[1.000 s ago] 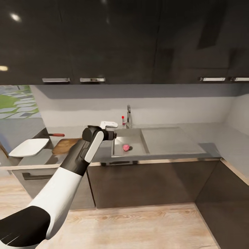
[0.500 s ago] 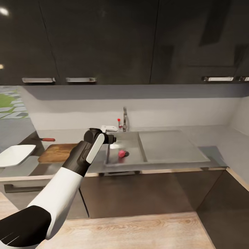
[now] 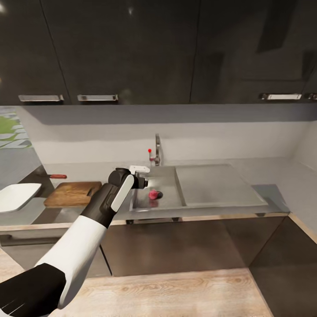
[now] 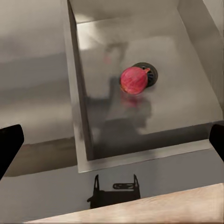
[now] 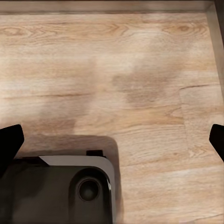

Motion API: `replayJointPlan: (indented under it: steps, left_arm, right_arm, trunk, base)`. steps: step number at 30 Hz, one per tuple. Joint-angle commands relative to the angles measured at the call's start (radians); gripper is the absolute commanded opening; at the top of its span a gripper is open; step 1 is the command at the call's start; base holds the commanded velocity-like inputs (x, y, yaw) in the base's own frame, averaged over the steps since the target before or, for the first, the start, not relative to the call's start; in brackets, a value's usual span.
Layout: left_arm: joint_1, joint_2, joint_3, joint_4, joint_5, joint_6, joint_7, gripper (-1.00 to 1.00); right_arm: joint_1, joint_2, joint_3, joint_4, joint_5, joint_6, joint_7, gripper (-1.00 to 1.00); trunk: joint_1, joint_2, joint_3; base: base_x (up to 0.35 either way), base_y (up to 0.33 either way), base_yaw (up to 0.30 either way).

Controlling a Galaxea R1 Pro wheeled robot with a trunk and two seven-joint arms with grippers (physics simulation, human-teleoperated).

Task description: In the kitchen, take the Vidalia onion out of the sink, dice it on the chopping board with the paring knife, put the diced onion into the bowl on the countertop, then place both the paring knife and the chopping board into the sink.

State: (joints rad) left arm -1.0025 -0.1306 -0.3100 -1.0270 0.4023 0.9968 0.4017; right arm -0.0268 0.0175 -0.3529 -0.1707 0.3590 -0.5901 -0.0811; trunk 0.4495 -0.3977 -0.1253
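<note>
A kitchen surrounds me: dark wall cabinets (image 3: 132,48) fill the upper frame, a grey countertop (image 3: 220,187) with a recessed sink (image 3: 169,193) and chrome tap (image 3: 157,149) crosses centre, a chopping board (image 3: 72,193) lies at left, and wood-look flooring (image 3: 176,293) runs below.

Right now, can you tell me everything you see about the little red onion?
The onion is a small round ball, pinkish-red with a paler streak and a little stubby tip. It looks smooth and whole, not cut. It lies on the grey floor of the sink, right beside the round dark drain and partly over it. Nothing holds it. The left gripper hovers above the sink, apart from the onion.
</note>
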Motion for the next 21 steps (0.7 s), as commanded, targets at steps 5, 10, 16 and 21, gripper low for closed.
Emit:
replayJointPlan:
  steps: [5,10,16,21]
  left_arm:
    - [0.001,0.000,-0.001,0.003,0.011,0.003,0.010,1.00]
    - [0.001,-0.001,-0.001,-0.002,0.012,0.003,0.008,1.00]
    - [0.001,-0.004,-0.003,-0.010,0.012,0.003,0.008,1.00]
    - [0.001,-0.006,-0.007,-0.028,0.012,0.003,0.008,1.00]
  right_arm:
    - [-0.001,0.001,-0.003,0.000,0.011,-0.002,-0.008,1.00]
    - [-0.001,0.001,-0.003,0.000,0.011,-0.002,-0.008,1.00]
    - [-0.001,0.001,-0.003,0.000,0.011,-0.002,-0.008,1.00]
    - [-0.001,0.002,-0.003,0.000,0.011,-0.002,-0.008,1.00]
  trunk:
    - [0.001,-0.002,-0.009]
    - [0.001,-0.002,-0.016]
    - [0.001,-0.002,-0.022]
    - [0.001,-0.002,-0.023]
  base:
    - [0.073,-0.003,0.000]
    - [0.101,-0.024,0.000]
    - [0.023,-0.006,0.000]
    - [0.017,-0.005,0.000]
